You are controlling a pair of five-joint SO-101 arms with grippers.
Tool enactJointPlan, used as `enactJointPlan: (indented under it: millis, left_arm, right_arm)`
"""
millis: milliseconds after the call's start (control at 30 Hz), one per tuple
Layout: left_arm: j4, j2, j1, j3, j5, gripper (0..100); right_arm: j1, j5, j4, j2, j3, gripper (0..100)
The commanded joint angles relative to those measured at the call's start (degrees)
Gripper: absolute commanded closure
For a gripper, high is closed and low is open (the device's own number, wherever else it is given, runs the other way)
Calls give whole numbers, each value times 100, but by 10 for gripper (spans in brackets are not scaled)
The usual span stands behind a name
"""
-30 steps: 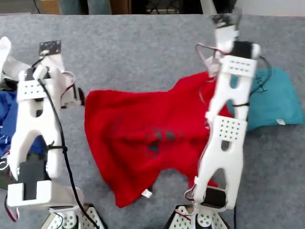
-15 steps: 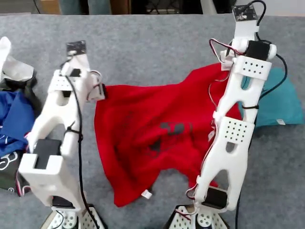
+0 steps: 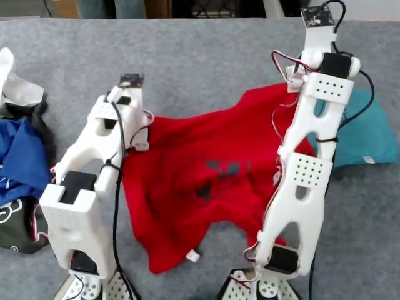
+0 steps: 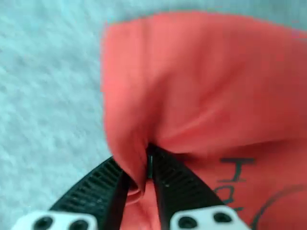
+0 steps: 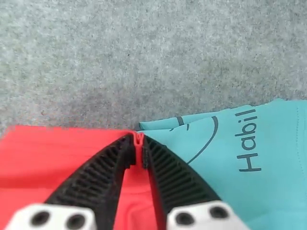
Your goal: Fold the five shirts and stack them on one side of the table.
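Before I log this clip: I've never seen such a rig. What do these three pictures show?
Two white robot arms sit side by side at a grey table. The wide picture comes from a fixed camera looking down; the close-ups come from a camera on each wrist. A red shirt lies spread between the arms. The left gripper is shut on one edge, the right gripper on the opposite edge, beside a folded teal shirt. A heap of other shirts lies past the left arm.

Grey felt lies under everything (fuzzy, flecked lighter and darker). Beyond its far edge stand a brown wooden panel, a dark metal grille and, towards the right corner, a pale wall.
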Motion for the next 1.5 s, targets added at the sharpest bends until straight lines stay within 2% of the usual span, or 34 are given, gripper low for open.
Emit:
enactJointPlan:
  millis: [0,167,300,400,500,567,733,900,1000,1133,1300,1467]
  left_arm:
    - [589,9,154,-48,-114,971]
    - [1046,9,189,-40,-114,971]
    - [1231,9,189,-48,-88,965]
    - [1310,9,171,-101,-26,846]
    - [1169,0,-75,-312,334,727]
    - [1187,9,-251,-620,475,709]
    - [1565,9,-681,-1560,571,709]
    - [2171,18,-690,-2844,35,709]
    - [2136,79,-716,-3662,9,709]
    - [1433,431,-699,-4110,44,709]
    - [862,1213,-690,-4251,941,782]
    - [1846,1521,-338,-4470,1257,871]
  right_arm:
    - [-62,-26,-18,-57,-233,984]
    - [-18,774,158,-57,-180,984]
    - [88,993,158,-57,-163,984]
    - [105,1134,167,-48,-57,984]
    - [53,1143,158,-57,127,984]
    - [0,1143,158,-57,154,984]
    - [0,1143,158,-57,163,984]
    - [-18,1152,149,-48,171,984]
    - [-26,1152,149,-48,171,984]
    - [-26,1152,149,-48,171,984]
    - [-26,1152,149,-40,154,984]
    - [-18,1152,149,-31,145,984]
